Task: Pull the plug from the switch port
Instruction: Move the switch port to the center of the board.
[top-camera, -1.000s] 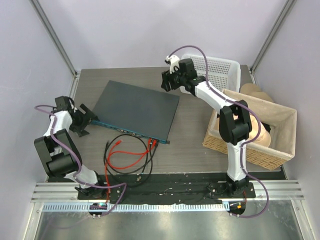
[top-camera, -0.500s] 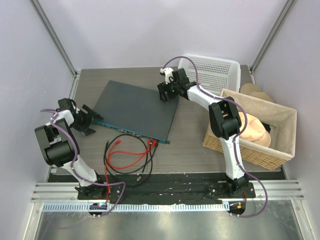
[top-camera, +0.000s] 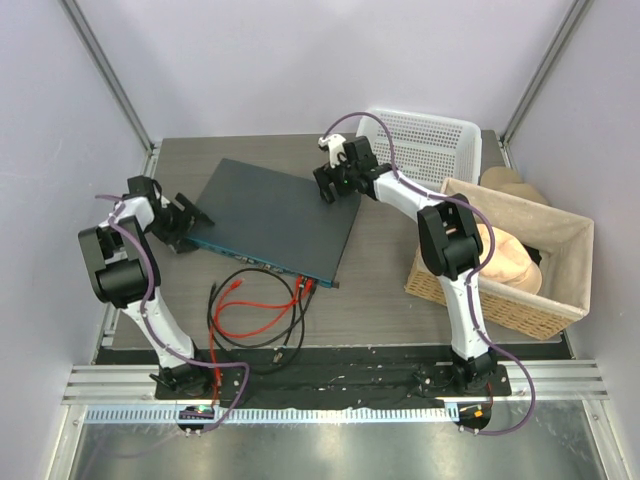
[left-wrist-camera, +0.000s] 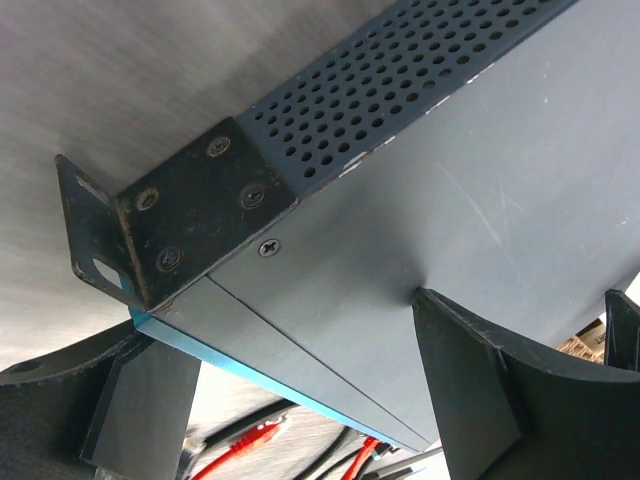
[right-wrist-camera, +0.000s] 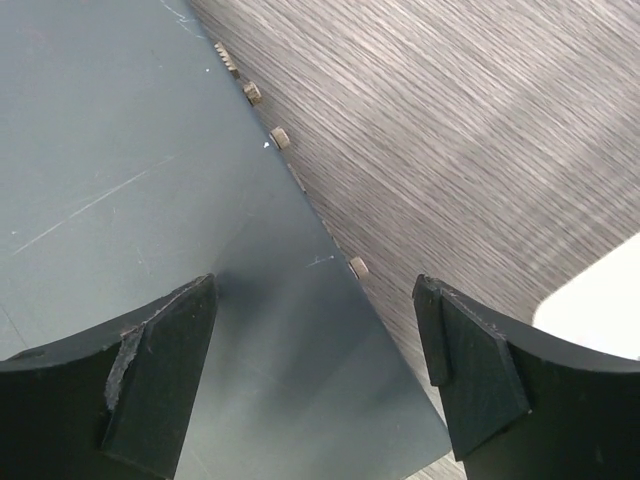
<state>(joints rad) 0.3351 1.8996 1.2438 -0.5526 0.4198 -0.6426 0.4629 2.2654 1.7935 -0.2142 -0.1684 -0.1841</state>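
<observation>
- Top external: the switch (top-camera: 275, 218) lies on the worktop (top-camera: 390, 270), red plug (top-camera: 306, 284) seemingly in its near edge;
- left jaws apart astride its left corner; right jaws apart over its far corner;
- we judge this the step of shifting the switch; next, pinch the plug and pull straight.

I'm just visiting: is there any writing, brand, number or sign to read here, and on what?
None: no text is readable in any view.
The switch: its top and perforated side bear no print; anything on its front edge is too small to tell.
The white basket and the wicker basket: no labels show.
</observation>
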